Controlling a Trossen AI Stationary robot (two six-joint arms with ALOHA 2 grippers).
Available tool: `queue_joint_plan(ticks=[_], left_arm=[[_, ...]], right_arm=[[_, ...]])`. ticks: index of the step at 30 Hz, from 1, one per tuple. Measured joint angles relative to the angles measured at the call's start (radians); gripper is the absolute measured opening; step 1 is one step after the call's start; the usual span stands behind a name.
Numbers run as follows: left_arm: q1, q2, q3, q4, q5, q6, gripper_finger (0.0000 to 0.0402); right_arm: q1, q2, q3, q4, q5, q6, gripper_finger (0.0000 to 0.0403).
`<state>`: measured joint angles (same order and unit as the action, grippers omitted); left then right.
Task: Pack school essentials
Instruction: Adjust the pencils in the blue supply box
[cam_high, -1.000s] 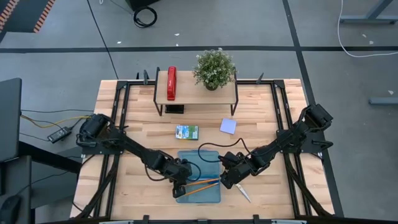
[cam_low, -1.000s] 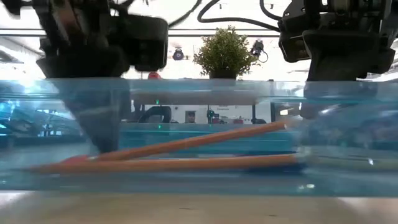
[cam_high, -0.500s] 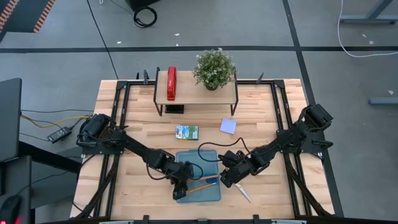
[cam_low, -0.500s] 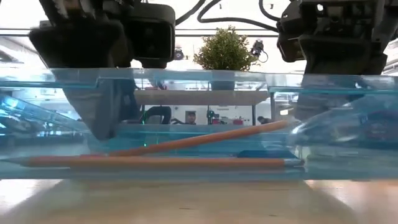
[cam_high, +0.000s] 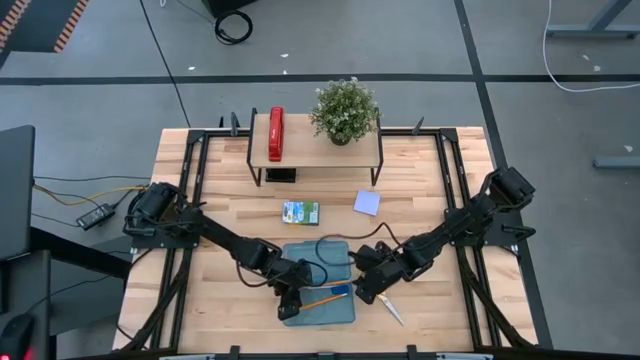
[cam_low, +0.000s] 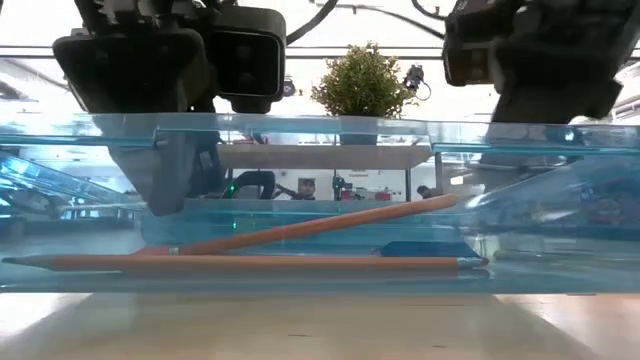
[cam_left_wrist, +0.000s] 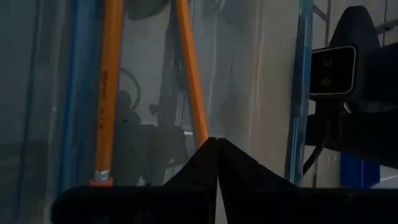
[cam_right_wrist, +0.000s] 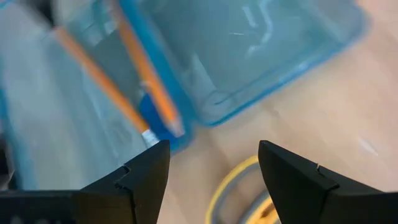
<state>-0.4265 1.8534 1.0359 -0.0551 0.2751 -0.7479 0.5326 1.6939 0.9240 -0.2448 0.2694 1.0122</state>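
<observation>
A translucent blue case (cam_high: 330, 258) lies open near the table's front edge. Two orange pencils (cam_low: 300, 228) and a small blue eraser (cam_low: 420, 248) lie in it. My left gripper (cam_left_wrist: 216, 144) is shut and reaches down into the case's left end (cam_high: 291, 303). One pencil (cam_left_wrist: 189, 68) runs up to its fingertips. My right gripper (cam_right_wrist: 213, 155) stands open just off the case's right edge (cam_high: 366, 292), with nothing between its fingers. Yellow-handled scissors (cam_high: 392, 310) lie on the table under it. A green-blue packet (cam_high: 300, 212) and a lavender sticky-note pad (cam_high: 367, 203) lie flat behind the case. My left gripper has its shut fingertips at the end of one pencil (cam_left_wrist: 202, 130), coming slanting down from the table's left. The fingers themselves hide that spot, so I cannot tell whether they touch the pencil. The pencil rests inside the case.
A small wooden shelf (cam_high: 318, 150) at the table's far side carries a red stapler (cam_high: 276, 133) and a potted plant (cam_high: 345, 108). Black frame rails (cam_high: 190, 200) run along the table's left and right sides. The packet and the sticky-note pad lie between the shelf and the case.
My left gripper has turned and tipped a little over the case's left end without leaving its place. The case's near wall sits a little higher in the low view, and the lower pencil now lies level. My right gripper has rolled slightly.
</observation>
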Motion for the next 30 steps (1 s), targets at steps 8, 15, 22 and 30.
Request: queue_joint_plan(ticks=[8,15,22,30], left_arm=[[0.005,-0.029,0.0,0.0,0.026,-0.019,0.002],[0.005,-0.102,0.0,0.0,-0.018,-0.031,0.0011],[0.004,-0.133,0.001,-0.003,-0.062,-0.066,0.0019],[0.004,-0.143,0.001,-0.004,-0.062,-0.086,0.0009]], right_arm=[[0.035,-0.001,0.0,0.047,-0.016,-0.373,0.0252],[0.023,-0.001,0.0,0.133,0.024,-0.481,0.0252],[-0.026,-0.001,-0.012,0.14,0.058,-0.432,0.0252],[-0.01,-0.001,-0.038,0.221,0.032,-0.419,0.0252]])
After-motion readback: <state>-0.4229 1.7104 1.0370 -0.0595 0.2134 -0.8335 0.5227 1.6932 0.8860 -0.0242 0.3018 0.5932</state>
